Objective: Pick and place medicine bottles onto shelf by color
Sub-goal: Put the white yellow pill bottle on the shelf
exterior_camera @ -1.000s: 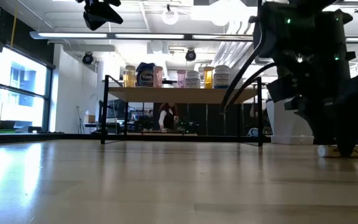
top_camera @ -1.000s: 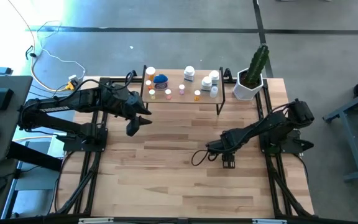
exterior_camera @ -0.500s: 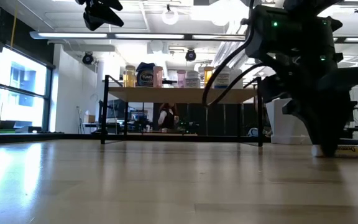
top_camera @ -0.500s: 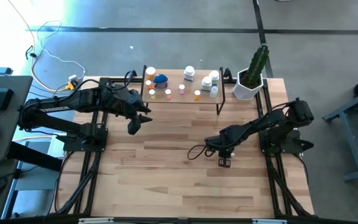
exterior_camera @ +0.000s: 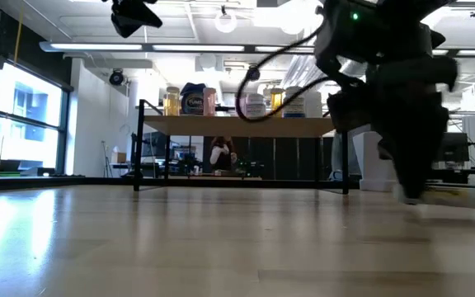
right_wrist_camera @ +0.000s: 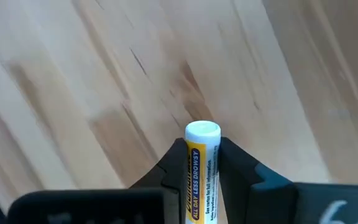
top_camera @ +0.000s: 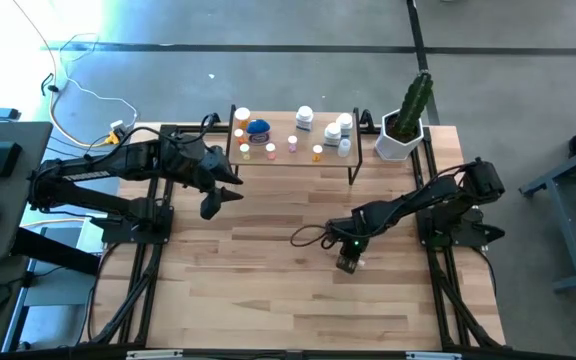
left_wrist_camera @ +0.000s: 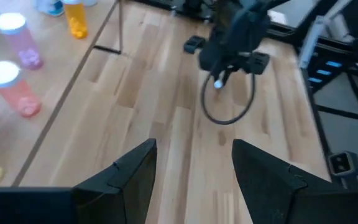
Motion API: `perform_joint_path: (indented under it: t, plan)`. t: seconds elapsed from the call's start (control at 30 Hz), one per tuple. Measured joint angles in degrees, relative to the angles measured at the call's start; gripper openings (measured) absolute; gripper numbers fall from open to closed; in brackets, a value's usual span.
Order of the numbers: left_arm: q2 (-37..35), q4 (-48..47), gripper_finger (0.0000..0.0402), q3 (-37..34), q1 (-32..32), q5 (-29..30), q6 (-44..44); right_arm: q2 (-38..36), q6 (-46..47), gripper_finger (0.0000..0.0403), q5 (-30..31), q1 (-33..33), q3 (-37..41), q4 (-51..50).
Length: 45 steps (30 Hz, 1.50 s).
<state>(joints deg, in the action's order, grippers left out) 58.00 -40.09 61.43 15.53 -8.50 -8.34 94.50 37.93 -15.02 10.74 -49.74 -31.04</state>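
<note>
- right gripper [right_wrist_camera: 194, 171] is clamped on a slim white-capped tube [right_wrist_camera: 199, 163] with a yellow label; the tube sits between the fingers, cap poking out past the tips, low over the table [top_camera: 268, 280].
- Risk: the grip is on a thin round body, so it may roll or slide between the pads on the swing toward the shelf [top_camera: 293, 160].
- Risk: the shelf top is crowded with medicine bottles [top_camera: 258, 128]; a long tube set down upright could knock a neighbour or topple.
- left gripper [top_camera: 213, 203] hovers with fingers apart and nothing between them, near the shelf's end, well away from the right gripper; crossing paths there could clash.
- Views: only the right wrist view shows the label and the clamp. The low view blurs the right gripper, but shows the bottles standing in a row. The high view gives arm spacing.
</note>
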Motion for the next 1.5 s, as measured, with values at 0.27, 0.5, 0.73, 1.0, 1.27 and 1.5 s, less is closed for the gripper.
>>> perform_joint_path:
  t: [0.27,0.5,0.73,1.0,1.27,1.5]
  plan:
    - [-1.9,-0.5,0.0200,0.0,2.2,-2.1,3.9,-0.7,13.4,0.0050,2.1,1.4,0.0,18.6]
    - [-2.3,-0.4,0.0200,0.0,3.3,-3.3,7.6,-1.7,18.6,0.0051,15.4,3.0,-4.4,29.5]
    - [-2.1,-0.4,0.0200,0.0,3.2,-3.5,10.9,-1.7,13.2,0.0051,27.9,3.6,-12.7,29.3]
    - [-2.1,-0.3,0.0200,0.0,3.2,-3.8,10.1,-1.7,8.4,0.0052,35.7,2.9,-18.7,29.1]
    - [-1.9,2.5,0.0200,0.0,3.2,-6.5,3.1,-1.7,1.9,0.0052,41.2,1.5,-25.7,29.2]
    - [-1.9,9.2,0.0200,0.0,3.2,-6.5,-1.8,-1.7,-5.7,0.0052,41.8,-0.7,-32.0,29.2]
